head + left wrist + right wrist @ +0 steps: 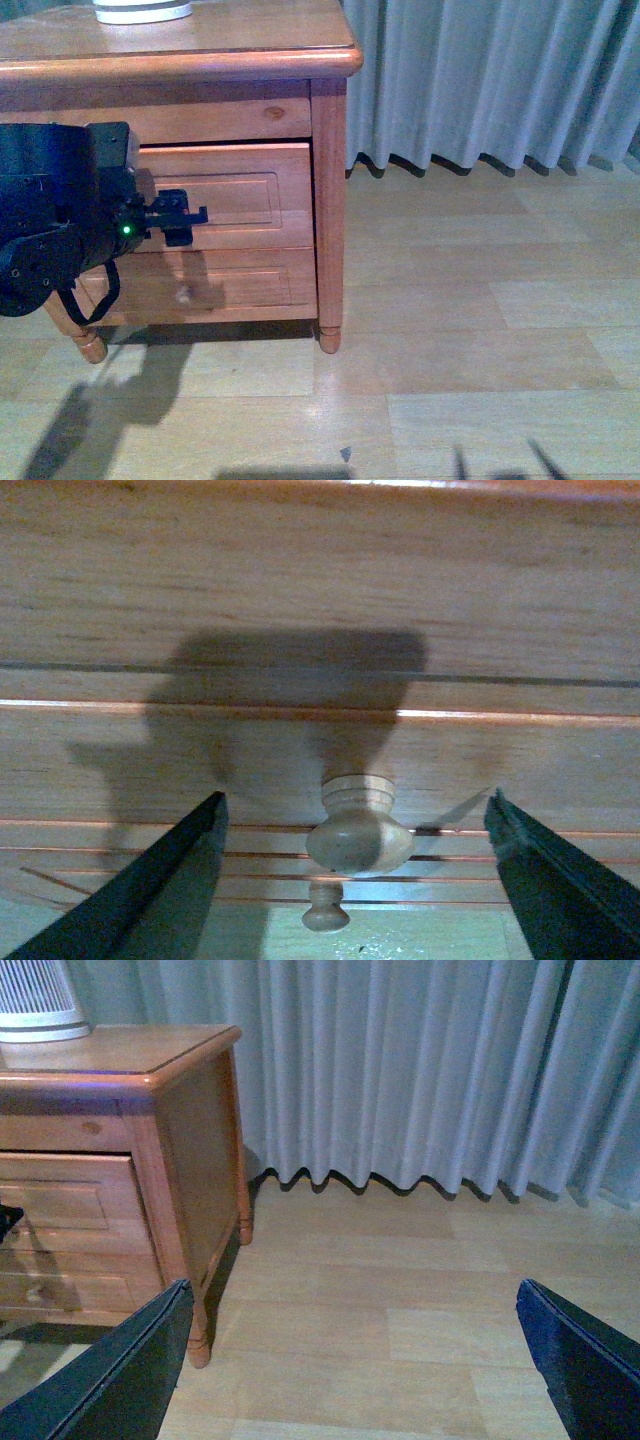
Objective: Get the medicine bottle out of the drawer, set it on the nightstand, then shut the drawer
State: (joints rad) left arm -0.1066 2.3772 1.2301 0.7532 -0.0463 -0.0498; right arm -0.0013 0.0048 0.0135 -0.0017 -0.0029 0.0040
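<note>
The nightstand (200,45) stands at the left; it also shows in the right wrist view (190,1140). Its taller upper drawer (250,190) shows only its panel front, and its inside is hidden. My left gripper (185,222) is open right in front of that drawer. In the left wrist view the drawer's pale round knob (360,835) sits between the open fingers of my left gripper (355,800), not touched. My right gripper (355,1285) is open and empty above the floor, right of the nightstand. The medicine bottle is out of view.
The shallower lower drawer (240,285) has its own knob (183,294), also seen in the left wrist view (325,915). A white slatted appliance (35,1000) stands on the nightstand top. Pale curtains (480,80) hang behind. Wooden floor (450,350) spreads to the right.
</note>
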